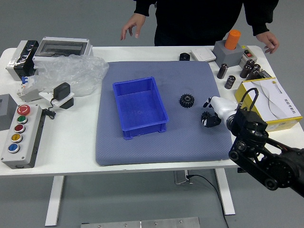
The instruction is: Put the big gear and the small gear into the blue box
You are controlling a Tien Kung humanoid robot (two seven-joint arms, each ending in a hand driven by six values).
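On the tabletop (66, 147), the right hand (222, 107) was at the small gear (206, 116)
How open it was, or whether it gripped, could not be told; the big gear (186, 100) sat between there and the blue box (140, 110), a person's empty hands (134, 25) apart beyond

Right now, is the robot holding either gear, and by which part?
Can't tell for the small gear: the right hand partly covers it, hiding any grip. The big gear isn't held.

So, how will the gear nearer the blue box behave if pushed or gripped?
The gear looks rigid, so it probably won't flex. Its toothed rim should resist slipping. Lying flat, it would likely slide, not roll.
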